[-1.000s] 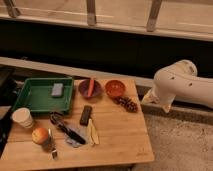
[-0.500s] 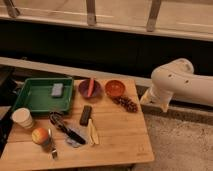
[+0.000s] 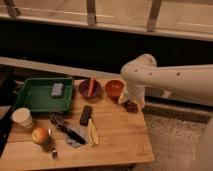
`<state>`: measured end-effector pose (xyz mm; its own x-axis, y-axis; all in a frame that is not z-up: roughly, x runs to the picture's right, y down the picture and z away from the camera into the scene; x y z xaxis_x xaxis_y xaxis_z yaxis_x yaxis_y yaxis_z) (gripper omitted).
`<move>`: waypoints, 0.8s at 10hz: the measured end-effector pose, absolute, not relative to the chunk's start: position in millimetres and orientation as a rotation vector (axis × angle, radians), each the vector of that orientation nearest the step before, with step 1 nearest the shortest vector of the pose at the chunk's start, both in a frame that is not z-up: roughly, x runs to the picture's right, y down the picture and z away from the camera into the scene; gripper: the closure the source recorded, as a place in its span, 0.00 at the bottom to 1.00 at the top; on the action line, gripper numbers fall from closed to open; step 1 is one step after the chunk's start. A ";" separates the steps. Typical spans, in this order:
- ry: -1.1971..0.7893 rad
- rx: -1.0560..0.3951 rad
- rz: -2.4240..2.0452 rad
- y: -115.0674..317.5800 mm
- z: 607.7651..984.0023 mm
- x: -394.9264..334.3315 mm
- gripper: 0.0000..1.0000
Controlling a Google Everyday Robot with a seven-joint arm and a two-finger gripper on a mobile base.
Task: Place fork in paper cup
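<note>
The fork (image 3: 52, 148) is a slim grey metal piece lying on the wooden table (image 3: 120, 135) near the front left, just right of a red-yellow apple (image 3: 40, 135). The off-white paper cup (image 3: 22, 118) stands upright at the table's left edge, behind the apple. My white arm reaches in from the right, and the gripper (image 3: 127, 100) hangs over the table's far right end between the orange bowl (image 3: 114, 88) and a dark cluster (image 3: 131, 106). It is far from both the fork and the cup.
A green tray (image 3: 30, 102) with a grey sponge (image 3: 57, 89) sits at the back left. A dark purple bowl (image 3: 90, 89) stands beside the orange bowl. A black bar (image 3: 86, 114), a black-handled utensil (image 3: 67, 130) and a pale yellow object (image 3: 93, 134) lie mid-table.
My arm has swung left, from beside the table's right end to over its far right corner. The fork, cup and other things have not moved.
</note>
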<state>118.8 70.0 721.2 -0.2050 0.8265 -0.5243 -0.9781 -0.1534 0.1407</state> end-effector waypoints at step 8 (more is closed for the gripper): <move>0.477 -0.453 1.581 67.5 712.2 31.1 0.29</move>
<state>31.1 67.5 712.2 -0.0616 0.8298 -0.5546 -0.9981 -0.0528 0.0320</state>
